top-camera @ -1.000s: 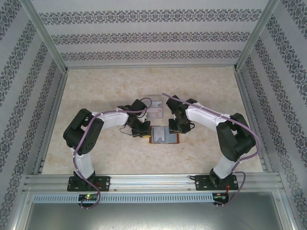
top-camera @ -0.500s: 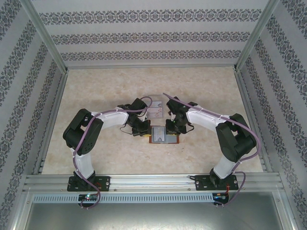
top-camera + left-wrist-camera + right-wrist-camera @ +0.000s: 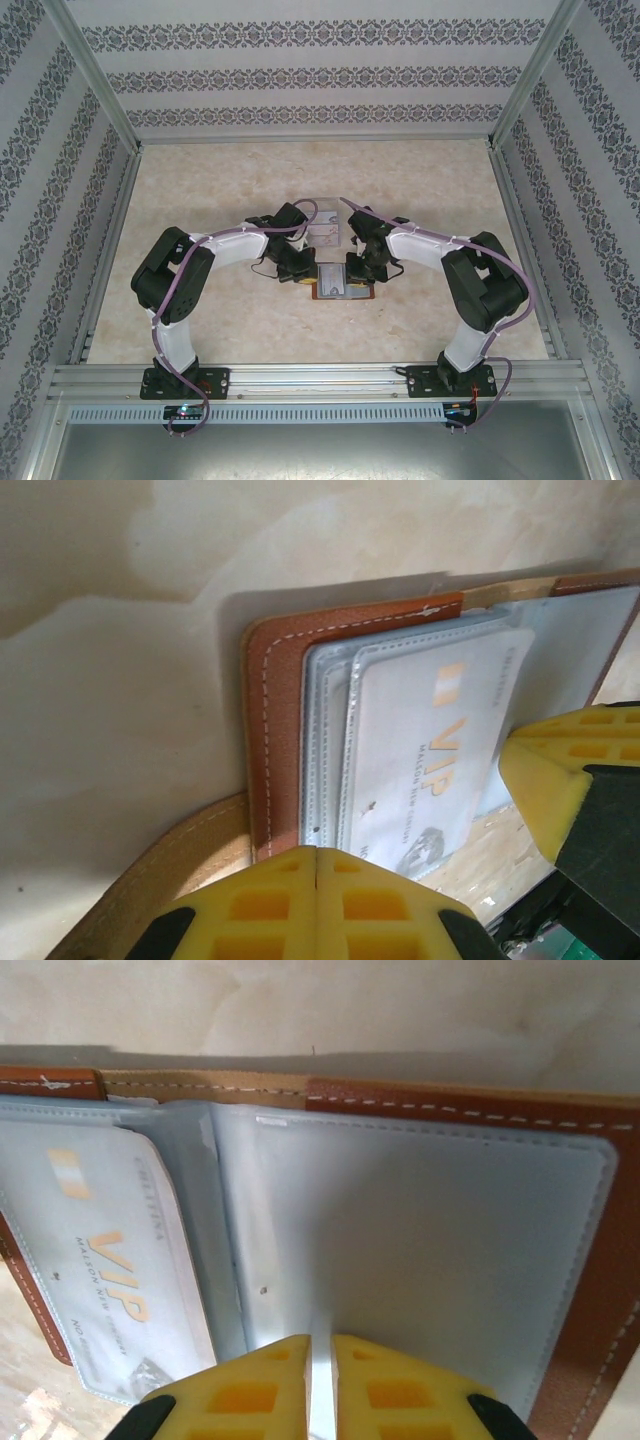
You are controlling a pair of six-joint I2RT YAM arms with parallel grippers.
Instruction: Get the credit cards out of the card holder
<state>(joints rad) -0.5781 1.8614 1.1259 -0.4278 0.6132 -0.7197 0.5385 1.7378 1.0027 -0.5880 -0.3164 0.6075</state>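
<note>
Here the right pincer (image 3: 320, 1345) stands at one long edge of the opened card holder (image 3: 590, 1290). Its yellow fingers are drawn almost together on a thin pale leaf (image 3: 318, 1400) that rises between them. Whether that leaf is a card or a pocket sleeve I cannot tell. Outward from it, across the centre fold and toward the left arm, a whitish VIP credit card (image 3: 110, 1260) lies in its blue-grey sleeve. Its long axis runs parallel to the fold, pointing toward and away from this pincer. Further on, the left pincer (image 3: 317, 865) is closed tight at the holder's outer end, just beside the tan strap (image 3: 170, 870). Whether it pins anything is hidden. From above, the holder lies flat on the desk (image 3: 230, 190) between the two, its length running from arm to arm. That card is nearer the left pincer. The right one would likely have to shift sideways over the fold and draw the card along its length.
</note>
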